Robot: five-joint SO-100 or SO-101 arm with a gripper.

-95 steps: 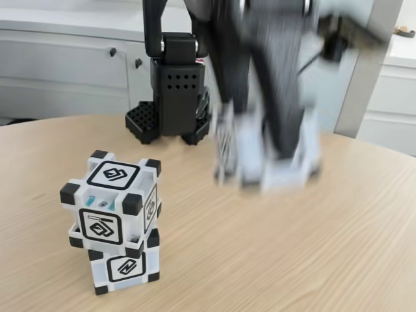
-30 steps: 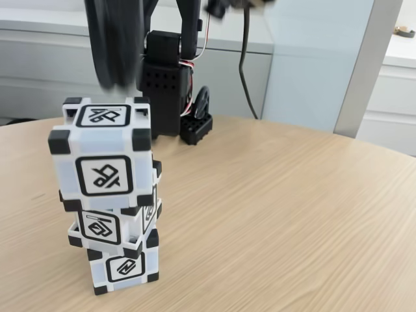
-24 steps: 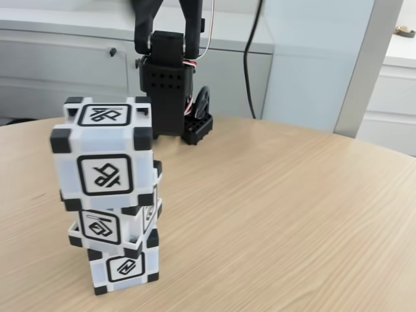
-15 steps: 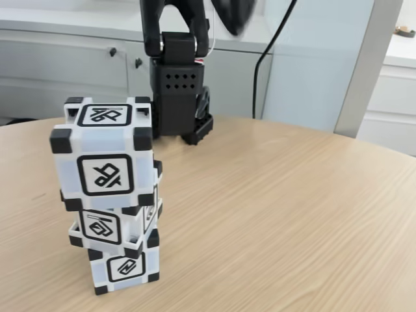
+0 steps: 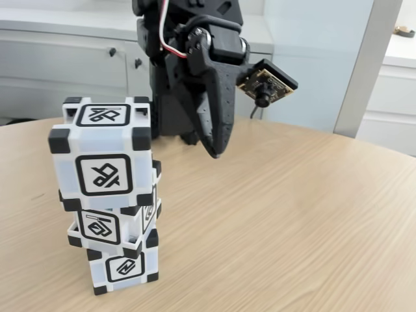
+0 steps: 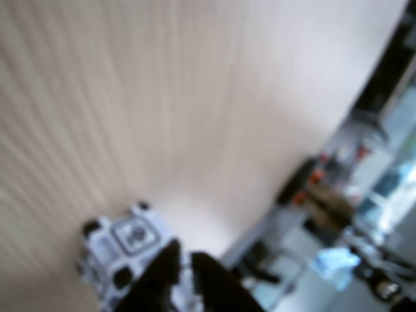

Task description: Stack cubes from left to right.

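All three cubes are in one stack at the left of the worktop [image 5: 292,214] in the fixed view: bottom cube [image 5: 123,268], middle cube [image 5: 110,221] on it, turned a little, top cube [image 5: 104,156] on that, overhanging to the left of the stack.

End effector [image 5: 214,151] is right of the stack and behind it, well apart from it, tips pointing down above the worktop, holding nothing. Fingers look nearly together; wrist view shows the two tips [image 6: 185,276] with a narrow gap, stack top [image 6: 127,237] just beside them, blurred.

Judgement: stacking step looks done, arm is on the retreat/park step. Next move only needs to go away from the stack, not sweep toward it; the offset top cube could tip if nudged.
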